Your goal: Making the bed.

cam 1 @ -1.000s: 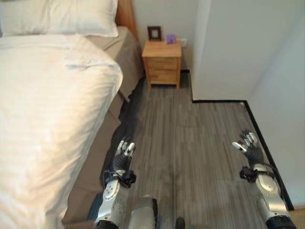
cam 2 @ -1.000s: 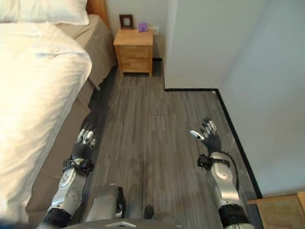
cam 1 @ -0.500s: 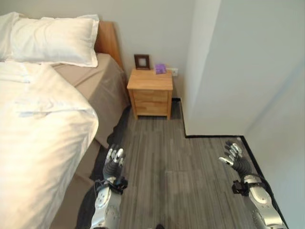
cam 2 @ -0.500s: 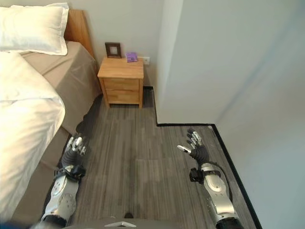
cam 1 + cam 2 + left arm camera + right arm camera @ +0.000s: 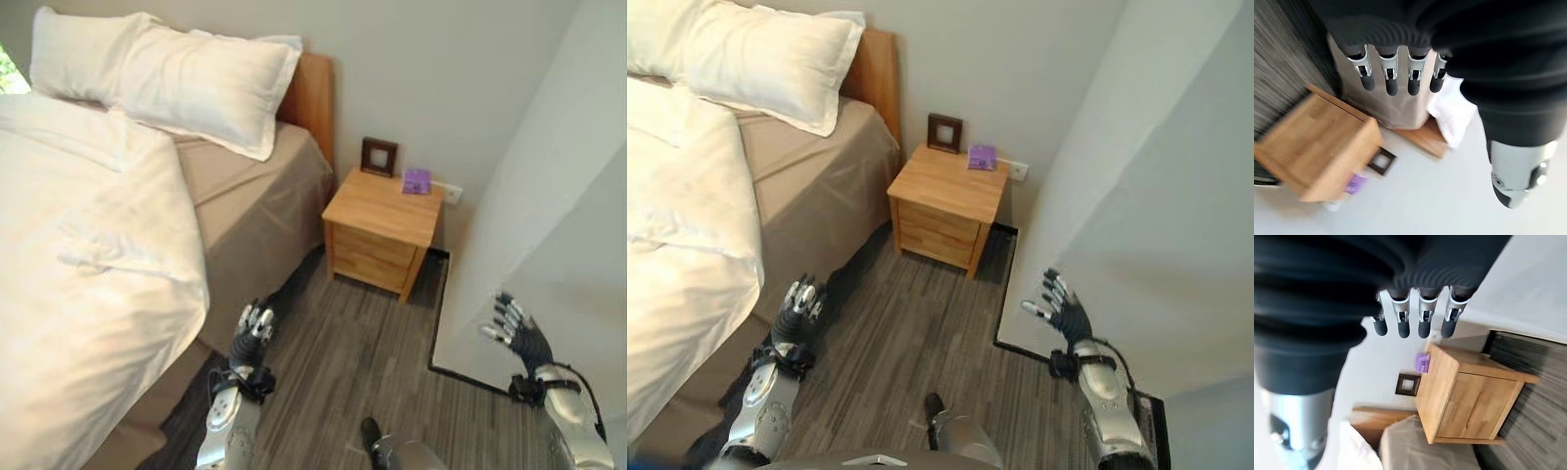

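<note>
The bed (image 5: 250, 211) fills the left side, its tan fitted sheet bare along the near edge. A white duvet (image 5: 88, 284) lies bunched over the left part, folded back from the head end. Two white pillows (image 5: 186, 78) lean against the wooden headboard (image 5: 312, 98). My left hand (image 5: 250, 338) hangs open over the floor beside the bed's edge, fingers straight, holding nothing. My right hand (image 5: 1063, 313) is raised open near the white wall (image 5: 1136, 215), also holding nothing.
A wooden nightstand (image 5: 380, 230) stands between the bed and the wall corner, with a small dark picture frame (image 5: 378, 156) and a purple object (image 5: 416, 180) on top. Grey wood-plank floor (image 5: 911, 362) runs between bed and wall. A black skirting strip (image 5: 438, 313) edges the wall.
The camera has swung up and to the left, bringing the pillows, headboard and nightstand closer into view. Both hands stay open and held out in front.
</note>
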Tool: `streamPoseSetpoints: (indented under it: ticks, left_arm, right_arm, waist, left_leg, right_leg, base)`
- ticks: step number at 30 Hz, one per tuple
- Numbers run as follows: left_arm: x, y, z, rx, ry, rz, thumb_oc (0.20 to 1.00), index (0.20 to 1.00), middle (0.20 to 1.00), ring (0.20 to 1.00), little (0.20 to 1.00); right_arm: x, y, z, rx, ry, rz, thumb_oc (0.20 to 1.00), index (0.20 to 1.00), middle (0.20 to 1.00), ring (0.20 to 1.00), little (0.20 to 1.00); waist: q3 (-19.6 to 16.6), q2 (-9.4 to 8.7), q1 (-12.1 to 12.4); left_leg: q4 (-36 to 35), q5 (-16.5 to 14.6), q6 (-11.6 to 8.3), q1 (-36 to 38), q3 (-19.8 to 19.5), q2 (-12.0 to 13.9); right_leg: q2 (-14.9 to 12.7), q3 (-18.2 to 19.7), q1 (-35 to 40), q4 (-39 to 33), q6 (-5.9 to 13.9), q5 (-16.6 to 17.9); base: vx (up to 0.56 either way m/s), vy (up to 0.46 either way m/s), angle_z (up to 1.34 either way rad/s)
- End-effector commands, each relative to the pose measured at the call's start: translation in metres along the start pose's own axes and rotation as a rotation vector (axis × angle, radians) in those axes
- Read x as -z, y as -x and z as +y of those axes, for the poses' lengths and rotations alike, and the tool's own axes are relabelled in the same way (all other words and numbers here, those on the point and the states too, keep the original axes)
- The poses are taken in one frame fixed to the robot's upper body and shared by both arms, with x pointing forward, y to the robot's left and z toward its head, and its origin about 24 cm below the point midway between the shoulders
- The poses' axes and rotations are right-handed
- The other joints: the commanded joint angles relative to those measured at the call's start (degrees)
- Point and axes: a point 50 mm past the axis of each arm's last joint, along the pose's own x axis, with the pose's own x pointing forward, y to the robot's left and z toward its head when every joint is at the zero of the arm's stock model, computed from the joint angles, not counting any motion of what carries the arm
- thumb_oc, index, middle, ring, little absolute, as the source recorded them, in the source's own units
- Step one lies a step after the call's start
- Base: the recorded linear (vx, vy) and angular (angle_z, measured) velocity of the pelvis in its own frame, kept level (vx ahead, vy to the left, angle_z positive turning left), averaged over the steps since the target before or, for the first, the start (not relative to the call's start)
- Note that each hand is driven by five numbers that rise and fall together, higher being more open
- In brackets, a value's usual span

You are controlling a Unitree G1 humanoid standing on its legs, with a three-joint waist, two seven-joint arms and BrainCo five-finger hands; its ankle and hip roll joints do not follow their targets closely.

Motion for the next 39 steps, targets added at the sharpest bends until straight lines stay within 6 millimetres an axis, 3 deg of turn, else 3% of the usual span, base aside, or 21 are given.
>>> streamPoseSetpoints:
  ticks: [1, 2, 4, 5, 6, 9, 11, 12, 16, 19, 23, 26, 29, 31, 33, 39]
  left_arm:
    - [-0.025, -0.006, -0.002, 0.055, -0.012, -0.106, 1.000, 1.000, 1.000, 1.000, 1.000]
    - [-0.024, -0.007, -0.004, 0.058, -0.009, -0.103, 1.000, 1.000, 1.000, 1.000, 1.000]
    - [-0.019, -0.009, -0.004, 0.056, 0.002, -0.082, 1.000, 1.000, 1.000, 1.000, 1.000]
    - [-0.016, -0.008, -0.004, 0.057, 0.001, -0.067, 1.000, 1.000, 1.000, 1.000, 1.000]
    - [-0.014, -0.006, 0.001, 0.040, -0.007, -0.061, 1.000, 1.000, 1.000, 1.000, 1.000]
    - [-0.015, -0.003, 0.008, 0.009, -0.025, -0.061, 1.000, 1.000, 1.000, 1.000, 1.000]
    - [-0.016, 0.000, 0.014, -0.010, -0.032, -0.057, 1.000, 1.000, 1.000, 1.000, 1.000]
    - [-0.018, 0.004, 0.018, -0.025, -0.034, -0.064, 1.000, 1.000, 1.000, 1.000, 1.000]
    - [-0.018, 0.014, 0.036, -0.093, -0.088, -0.048, 1.000, 1.000, 1.000, 1.000, 1.000]
    - [-0.023, 0.018, 0.045, -0.112, -0.138, -0.046, 1.000, 1.000, 1.000, 1.000, 1.000]
    - [-0.037, 0.018, 0.045, -0.109, -0.162, -0.092, 1.000, 1.000, 1.000, 1.000, 1.000]
    - [-0.038, 0.017, 0.045, -0.090, -0.180, -0.082, 1.000, 1.000, 1.000, 1.000, 1.000]
    - [-0.039, 0.020, 0.050, -0.099, -0.198, -0.076, 1.000, 1.000, 1.000, 1.000, 1.000]
    - [-0.037, 0.021, 0.051, -0.097, -0.182, -0.072, 1.000, 1.000, 1.000, 1.000, 1.000]
    - [-0.031, 0.021, 0.052, -0.092, -0.165, -0.045, 1.000, 1.000, 1.000, 1.000, 1.000]
    - [-0.025, 0.010, 0.036, -0.009, -0.209, -0.019, 1.000, 1.000, 1.000, 1.000, 1.000]
  right_arm:
    - [-0.030, 0.001, -0.018, 0.076, -0.013, -0.165, 1.000, 1.000, 1.000, 1.000, 1.000]
    - [-0.029, 0.004, -0.022, 0.099, -0.009, -0.163, 1.000, 1.000, 1.000, 1.000, 1.000]
    - [-0.026, 0.007, -0.029, 0.140, -0.009, -0.162, 1.000, 1.000, 1.000, 1.000, 1.000]
    - [-0.026, 0.008, -0.030, 0.149, -0.002, -0.162, 1.000, 1.000, 1.000, 1.000, 1.000]
    - [-0.027, 0.007, -0.029, 0.147, 0.013, -0.164, 1.000, 1.000, 1.000, 1.000, 1.000]
    - [-0.027, 0.004, -0.024, 0.140, -0.013, -0.171, 1.000, 1.000, 1.000, 1.000, 1.000]
    - [-0.023, 0.005, -0.020, 0.129, -0.028, -0.157, 1.000, 1.000, 1.000, 1.000, 1.000]
    - [-0.022, 0.005, -0.017, 0.112, -0.026, -0.153, 1.000, 1.000, 1.000, 1.000, 1.000]
    - [-0.020, 0.003, -0.004, 0.064, -0.033, -0.144, 1.000, 1.000, 1.000, 1.000, 1.000]
    - [-0.022, -0.003, 0.010, 0.002, -0.043, -0.154, 1.000, 1.000, 1.000, 1.000, 1.000]
    - [-0.034, -0.015, 0.035, -0.107, -0.025, -0.191, 1.000, 1.000, 1.000, 1.000, 1.000]
    - [-0.035, -0.017, 0.041, -0.147, 0.009, -0.189, 1.000, 1.000, 1.000, 1.000, 1.000]
    - [-0.039, -0.020, 0.052, -0.194, -0.007, -0.203, 1.000, 1.000, 1.000, 1.000, 1.000]
    - [-0.042, -0.022, 0.055, -0.217, -0.003, -0.211, 1.000, 1.000, 1.000, 1.000, 1.000]
    - [-0.044, -0.021, 0.055, -0.242, 0.009, -0.217, 1.000, 1.000, 1.000, 1.000, 1.000]
    - [-0.047, -0.018, 0.052, -0.244, 0.023, -0.230, 1.000, 1.000, 1.000, 1.000, 1.000]
  waist:
    - [1.1, -2.51, -1.9]
    - [1.1, -2.49, -1.9]
    - [0.7, -1.43, -2.6]
    - [0.7, -1.10, -2.6]
    - [0.8, -0.14, -2.5]
    - [0.5, 0.06, -2.0]
    - [0.0, -0.20, -1.7]
    - [-0.2, -0.11, -1.3]
    - [-1.2, -0.78, 0.5]
    - [-1.6, -1.35, 2.2]
    - [0.2, -0.42, 3.8]
    - [0.9, 1.06, 3.9]
    - [1.0, 2.12, 4.5]
    - [0.9, 2.09, 4.5]
    - [1.2, 1.87, 3.0]
    - [1.1, 1.07, 1.4]
  left_leg:
    - [-11.8, -4.0, 4.61, -6.9, 12.7, -0.9]
    - [-14.5, -4.8, 4.46, -8.6, 16.1, 0.2]
    - [-23.5, -3.5, 3.74, -11.2, 25.5, 2.6]
    - [-25.7, -2.3, 3.59, -11.9, 27.6, 2.4]
    - [-28.9, 0.1, 3.14, -12.6, 27.4, 1.0]
    - [-29.7, 2.2, 2.53, -14.0, 28.4, 1.1]
    - [-29.7, 1.8, 2.09, -13.6, 30.5, 1.2]
    - [-30.7, 2.0, 3.13, -13.1, 31.4, 1.2]
    - [-32.1, -0.5, 4.59, -11.2, 29.9, -0.5]
    - [-34.4, -1.9, 6.06, -8.8, 29.5, -2.1]
    - [-37.0, -2.8, 8.08, -5.2, 28.6, -3.2]
    - [-38.4, -3.3, 8.38, -2.8, 24.8, -3.6]
    - [-39.3, -4.3, 7.36, -0.9, 23.9, -3.1]
    - [-39.6, -4.7, 6.87, -0.5, 23.1, -3.3]
    - [-39.4, -6.1, 6.41, 1.2, 19.1, -4.2]
    - [-40.6, -6.1, 4.84, 3.4, 11.9, -4.5]
  right_leg:
    - [-5.1, 3.7, 8.3, -7.8, 6.00, 4.5]
    - [-5.9, 2.5, 9.8, -8.2, 5.89, 3.5]
    - [-5.9, -1.1, 11.7, -8.5, 5.82, 1.5]
    - [-5.7, -1.9, 12.3, -8.6, 5.54, 0.6]
    - [-4.9, -3.1, 13.4, -8.6, 5.38, -0.6]
    - [-4.7, -4.0, 14.4, -9.3, 4.94, -1.1]
    - [-4.9, -4.7, 16.0, -10.1, 4.94, -2.2]
    - [-4.8, -5.1, 16.3, -10.5, 4.93, -2.2]
    - [-6.3, -5.9, 18.5, -10.4, 6.38, -3.2]
    - [-7.5, -5.9, 17.2, -5.8, 8.41, -0.5]
    - [-9.2, -7.2, 10.9, 8.2, 10.86, 6.1]
    - [-9.4, -6.0, 7.9, 11.5, 10.41, 7.9]
    - [-17.1, -12.1, 7.6, 4.3, 9.95, 9.0]
    - [-17.7, -11.8, 6.8, 0.5, 10.45, 9.4]
    - [-14.6, -5.6, 6.4, -7.4, 11.54, 9.4]
    - [-12.8, 0.0, 4.3, -11.0, 13.07, 11.5]
  base:
    - [0.22, -0.192, 0.97]
    - [0.25, -0.127, 0.87]
    - [0.25, -0.087, 0.83]
    - [0.27, -0.026, 1.16]
    - [0.19, -0.002, 1.08]
    - [0.19, 0.003, 0.16]
    - [0.24, 0.025, -0.22]
    - [0.25, 0.068, 0.05]
    - [0.25, 0.107, 0.00]
    - [0.21, 0.137, 0.08]
    - [0.13, 0.152, 0.11]
    - [0.18, 0.070, 0.43]
    - [0.16, -0.022, 0.84]
    - [0.17, -0.050, 0.10]
    - [0.30, -0.079, 0.32]
    - [0.15, -0.121, 0.81]
